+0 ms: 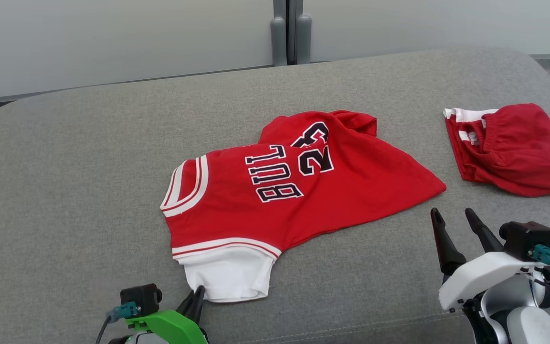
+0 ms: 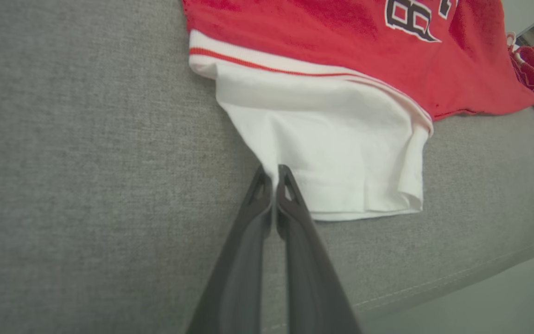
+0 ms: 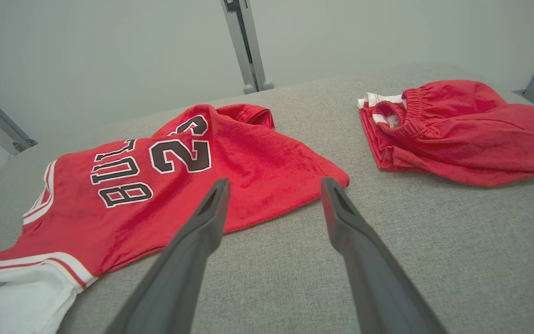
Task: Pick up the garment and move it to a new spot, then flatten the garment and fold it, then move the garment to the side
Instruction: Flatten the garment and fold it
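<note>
The garment [image 1: 280, 191] is a red jersey with dark letters, the number 23 and white sleeves. It lies crumpled in the middle of the grey cushion [image 1: 79, 167]. My left gripper [image 1: 197, 292] is at the near corner of the white sleeve [image 2: 341, 153]. In the left wrist view the left gripper [image 2: 272, 174] is shut, with the sleeve's edge pinched between its tips. My right gripper [image 1: 452, 211] hovers open to the right of the jersey's hem. In the right wrist view the right gripper [image 3: 276, 183] holds nothing and the jersey [image 3: 155, 195] lies just beyond its fingers.
A second red piece, shorts with an elastic waist [image 1: 513, 148], lies bunched at the right of the cushion. The shorts [image 3: 457, 130] are apart from the jersey. The cushion's front seam [image 2: 457, 278] runs close behind my left gripper. A pale wall with a grey post [image 1: 290, 33] stands at the back.
</note>
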Robot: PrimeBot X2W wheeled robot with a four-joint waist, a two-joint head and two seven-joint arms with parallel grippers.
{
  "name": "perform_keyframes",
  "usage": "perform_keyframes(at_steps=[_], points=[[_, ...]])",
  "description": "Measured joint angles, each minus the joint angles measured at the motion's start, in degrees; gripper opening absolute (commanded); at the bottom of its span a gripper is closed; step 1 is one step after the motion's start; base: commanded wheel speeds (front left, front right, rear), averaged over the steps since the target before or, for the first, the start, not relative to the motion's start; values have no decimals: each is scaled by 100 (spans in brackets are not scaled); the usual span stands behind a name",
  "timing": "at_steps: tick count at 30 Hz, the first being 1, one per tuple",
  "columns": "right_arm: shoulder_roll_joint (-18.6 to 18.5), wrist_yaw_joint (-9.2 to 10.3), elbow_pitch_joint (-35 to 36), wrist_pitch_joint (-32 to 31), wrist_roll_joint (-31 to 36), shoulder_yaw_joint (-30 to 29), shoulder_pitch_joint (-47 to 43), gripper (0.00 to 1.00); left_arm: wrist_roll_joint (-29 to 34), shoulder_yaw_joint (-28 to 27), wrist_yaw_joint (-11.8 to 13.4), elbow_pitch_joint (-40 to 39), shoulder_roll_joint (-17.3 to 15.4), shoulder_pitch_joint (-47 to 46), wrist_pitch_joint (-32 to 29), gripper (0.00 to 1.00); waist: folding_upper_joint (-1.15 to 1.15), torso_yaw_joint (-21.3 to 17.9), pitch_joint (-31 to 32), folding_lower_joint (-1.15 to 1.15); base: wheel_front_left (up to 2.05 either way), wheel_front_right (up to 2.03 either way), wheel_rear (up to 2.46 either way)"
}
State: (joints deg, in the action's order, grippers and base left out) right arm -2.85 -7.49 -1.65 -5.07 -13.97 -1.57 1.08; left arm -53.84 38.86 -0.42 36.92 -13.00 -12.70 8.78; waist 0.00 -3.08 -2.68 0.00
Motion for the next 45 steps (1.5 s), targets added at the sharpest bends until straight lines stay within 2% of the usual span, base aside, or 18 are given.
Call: perform_keyframes(at_steps=[6,12,21,29,38,39,40,41,45], points=[[-8,1,-437,-422,-365,-497,350,100,-108,-197,-3,-523,-174,81,134,0,0,141,-29,0,0,0,0],[-166,0,-1354,-806,-822,-1069,996,100,-35,-179,259,-1323,-498,319,33,0,0,378,-126,0,0,0,0],[-368,1,-2977,-1031,-1263,-1671,1929,100,104,-46,624,-2342,-673,428,-224,0,0,749,-387,0,0,0,0],[-649,1,-3877,-895,-1459,-1604,2380,100,189,11,758,-2700,-750,466,-318,0,0,953,-636,0,0,0,0],[-837,-3,-4306,-742,-1781,-1181,2552,100,204,37,833,-2827,-793,477,-352,0,0,1009,-750,0,0,0,0],[-856,-3,-4344,-735,-1813,-1123,2567,79,204,38,836,-2837,-799,477,-352,0,0,1008,-747,0,0,0,0],[-876,-3,-4379,-734,-1858,-1065,2586,53,204,37,848,-2852,-803,477,-352,0,0,1005,-743,0,0,0,0],[-893,-2,-4407,-735,-1925,-1016,2603,44,203,27,847,-2877,-803,478,-350,0,0,1003,-739,0,0,0,0],[-951,-1,-4423,-690,-2169,-719,2611,27,143,-22,840,-2967,-802,479,-339,0,0,1000,-732,0,0,0,0]])
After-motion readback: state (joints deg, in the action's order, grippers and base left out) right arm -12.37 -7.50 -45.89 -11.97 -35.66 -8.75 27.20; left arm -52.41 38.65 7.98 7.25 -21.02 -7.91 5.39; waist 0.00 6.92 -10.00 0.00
